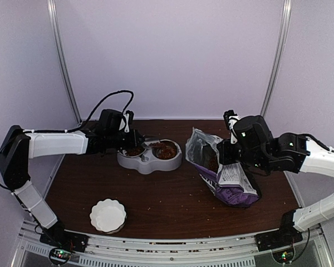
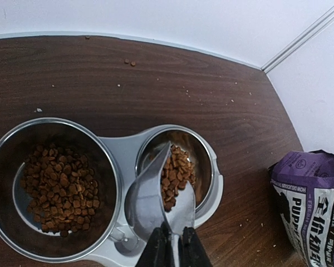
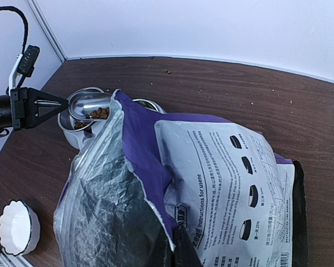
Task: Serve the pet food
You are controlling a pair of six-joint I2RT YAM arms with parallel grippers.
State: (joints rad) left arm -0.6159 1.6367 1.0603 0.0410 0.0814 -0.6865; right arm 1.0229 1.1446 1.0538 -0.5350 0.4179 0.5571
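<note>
Right now the left gripper (image 2: 173, 247) is clamped narrow on the handle of a metal scoop (image 2: 150, 194), fingers close together w/ the handle between them. The scoop's long axis runs from the gripper straight out toward the right, mouth pointing away from the arm. It's rolled onto its side, so the pet food (image 2: 175, 175) in it lies as a long strip against the lower wall, following the same axis.

In the left wrist view the scoop's front end overlaps the rim of the right-hand bowl of a grey double feeder (image 2: 118, 156). The top view puts the tip approx. between the two bowls. Both bowls hold kibble already, and the left one has a broad flat heap. A few stray pellets are scattered over the table (image 1: 167, 200).

The right gripper (image 3: 178, 253) is pinched on the upper edge of the purple-and-white bag (image 3: 222, 178), holding it upright w/ the mouth gaping toward the feeder. The bag stands well apart from the feeder, on the right side.

A white fluted dish (image 1: 107, 215) sits near the front edge, left.
</note>
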